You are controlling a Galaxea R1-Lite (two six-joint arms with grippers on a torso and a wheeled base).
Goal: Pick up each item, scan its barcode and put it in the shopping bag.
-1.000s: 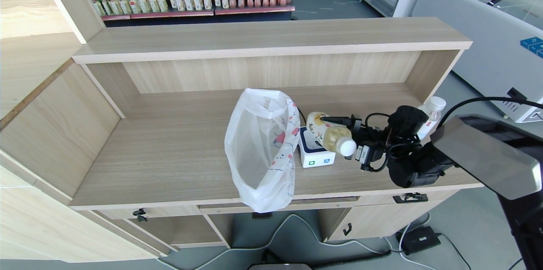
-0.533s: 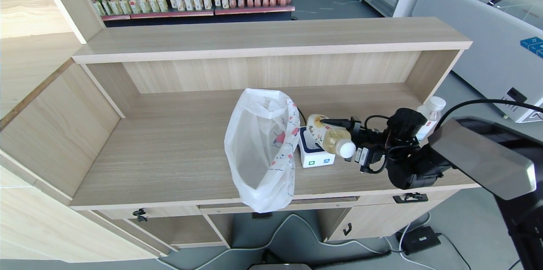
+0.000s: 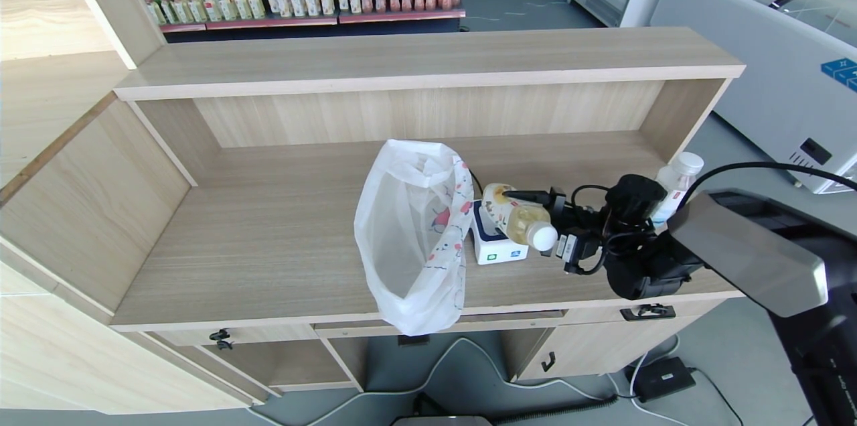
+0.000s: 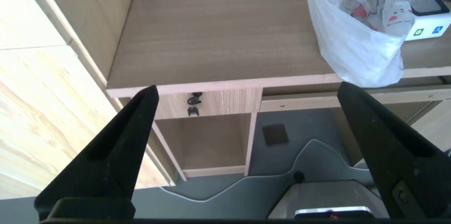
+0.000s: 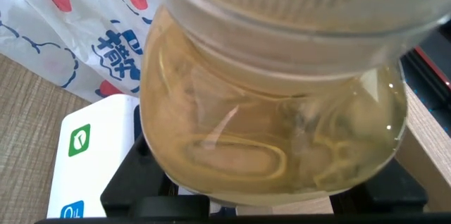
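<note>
A white shopping bag (image 3: 412,232) with red and blue prints stands open on the pale wood-grain tabletop (image 3: 281,232), its bottom sagging over the near edge. Just to the right of the bag sits a white scanner box (image 3: 499,250), touching or nearly touching the plastic. The right tool (image 3: 535,215) is clenched around a bottle of yellowish drink (image 3: 512,211), held tilted on its side directly over the scanner box, its white cap pointing away from the bag. Farther right of the bag, behind the arm, a second bottle with a white cap (image 3: 677,177) stands upright near the tabletop's side wall.

The left tool (image 4: 246,90) hangs released in front of the tabletop, left of the bag, its dark fingers (image 4: 113,153) spread with nothing between them.

Behind the bag rises the counter's raised ledge (image 3: 428,54). Beyond that run red store shelves (image 3: 301,1) lined with bottles, and chest freezers (image 3: 756,31) stand to the far right. Cables (image 3: 469,372) trail across the grey floor below the bag.
</note>
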